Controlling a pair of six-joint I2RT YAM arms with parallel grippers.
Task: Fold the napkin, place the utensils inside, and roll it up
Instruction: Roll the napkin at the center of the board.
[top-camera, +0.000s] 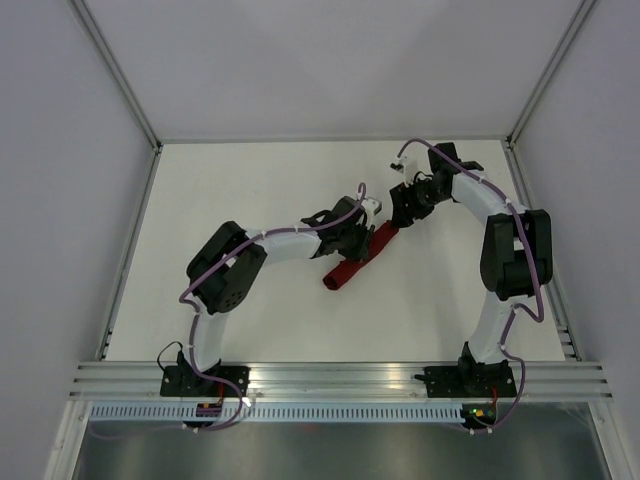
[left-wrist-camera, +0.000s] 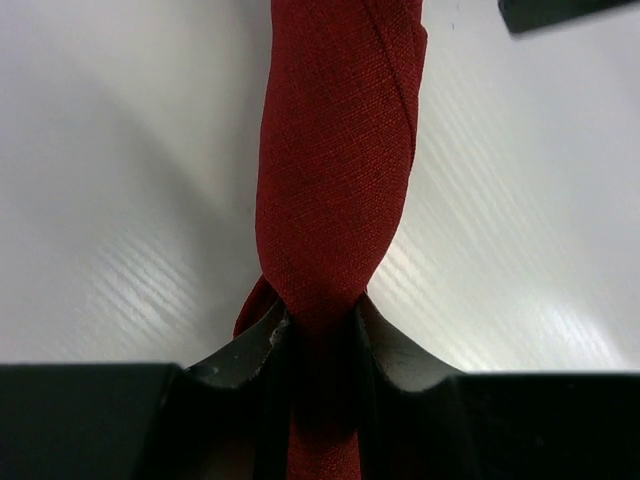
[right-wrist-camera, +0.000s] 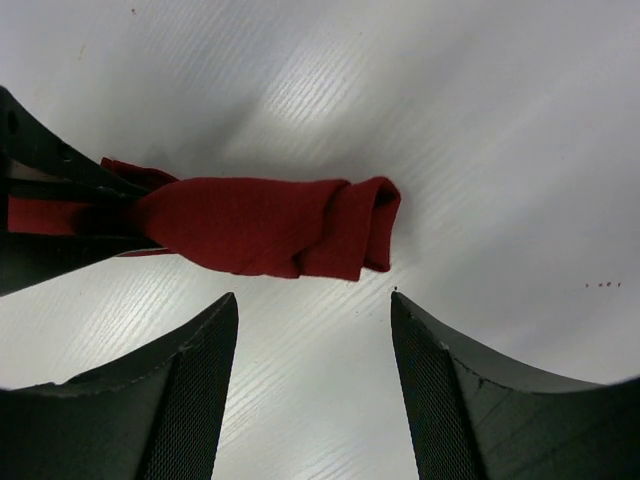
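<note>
Two hands share this: left hand (left-wrist-camera: 320, 335) clamped on the rolled napkin (left-wrist-camera: 335, 170), right hand (right-wrist-camera: 312, 330) spread apart below its mid-frame loose end, which probably wants a square, gentle pinch against unrolling.

Plain dark red napkin (top-camera: 358, 258) on a white table (top-camera: 250, 190); black gripper (right-wrist-camera: 310, 390).

One napkin (top-camera: 358, 258), a single dark red roll, sits mid-table on the one white table (top-camera: 230, 190). Two arms in play, left arm (top-camera: 280, 245) and right arm (top-camera: 490, 200), and two grippers: left gripper (left-wrist-camera: 320, 322), right gripper (right-wrist-camera: 312, 305).
</note>
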